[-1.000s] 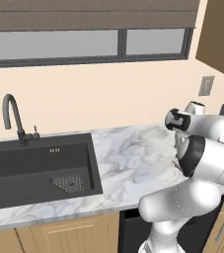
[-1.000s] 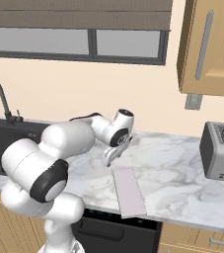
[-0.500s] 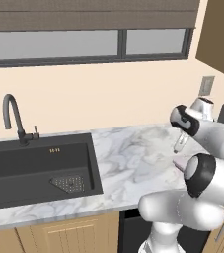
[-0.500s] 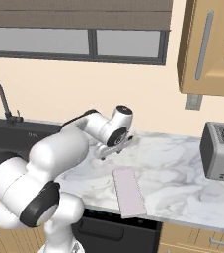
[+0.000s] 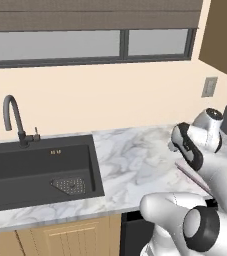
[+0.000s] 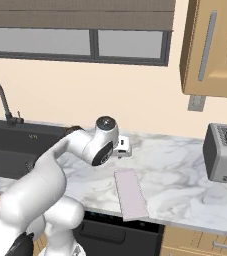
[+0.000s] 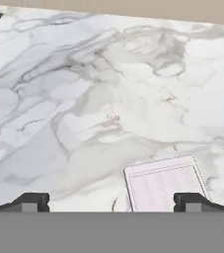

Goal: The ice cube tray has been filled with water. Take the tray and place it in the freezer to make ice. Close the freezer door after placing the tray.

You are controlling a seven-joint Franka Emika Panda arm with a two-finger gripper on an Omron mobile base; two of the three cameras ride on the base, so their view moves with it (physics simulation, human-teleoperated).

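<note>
The ice cube tray [image 6: 130,194] is a thin pale pink-lilac rectangle lying flat on the marble counter, with one short end at the counter's front edge. In the hand view its far end [image 7: 165,185] sits low and right of centre. My gripper [image 6: 122,146] hovers over the counter just behind the tray's far end, apart from it. It is open [image 7: 111,202], with marble and part of the tray's far end showing between the two dark fingertips [image 7: 32,201]. In the left base view a strip of the tray [image 5: 187,172] shows beside my arm. The freezer and its door are out of view.
A dark sink [image 5: 35,170] with a black faucet [image 5: 15,120] takes up the counter's left part. A grey toaster [image 6: 225,152] stands at the right, under a wooden wall cabinet [image 6: 212,45]. A wall outlet [image 6: 197,103] sits below that cabinet.
My arm's elbow and upper links have swung lower and around, while the hand stays above the counter behind the tray. The tray has not moved and the jaws stay open.
</note>
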